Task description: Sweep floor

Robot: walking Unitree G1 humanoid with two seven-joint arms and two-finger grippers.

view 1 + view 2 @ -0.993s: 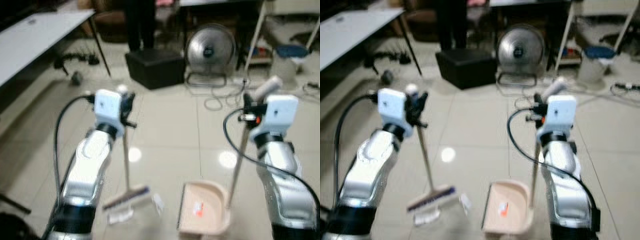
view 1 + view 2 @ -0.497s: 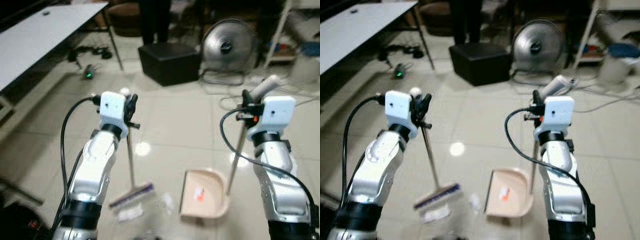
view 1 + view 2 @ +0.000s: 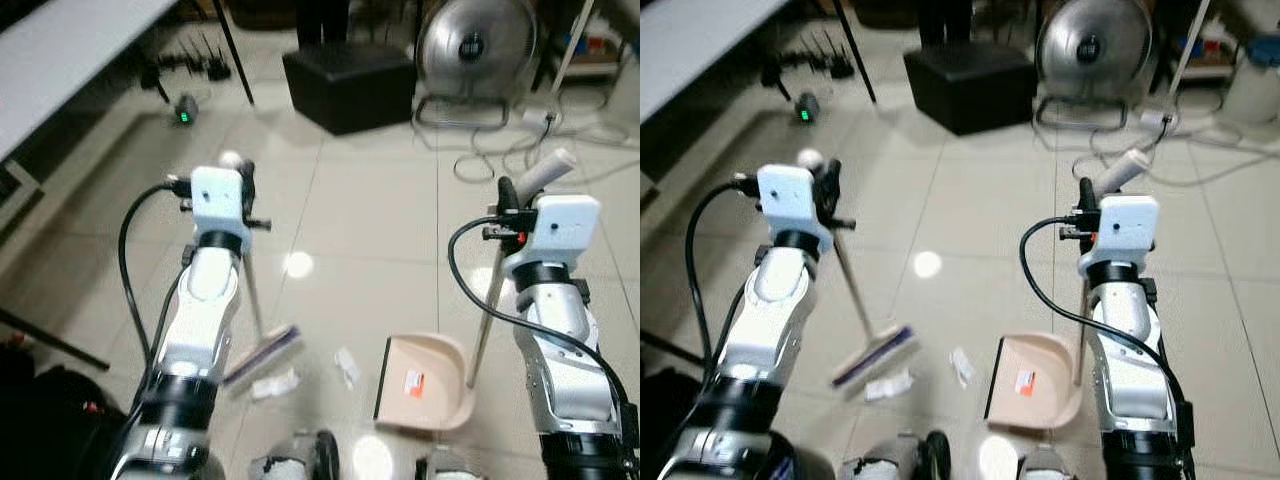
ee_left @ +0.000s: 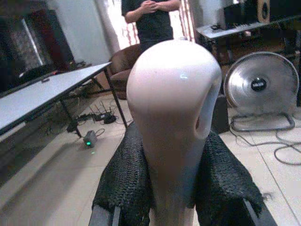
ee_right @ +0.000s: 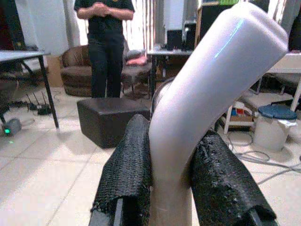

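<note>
Left gripper [image 4: 171,188]: closed around the broom [image 3: 262,352] handle top.
Broom head: on the floor, near left, beside paper scraps [image 3: 273,384].
Right gripper [image 5: 171,188]: closed around the dustpan [image 3: 424,383] handle.
Dustpan: on the floor, near right.

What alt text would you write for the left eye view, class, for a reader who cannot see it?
The left gripper holds a broom and the right gripper a pink dustpan, both standing on a pale tiled floor with paper scraps between them. A black box and fan stand beyond.
</note>
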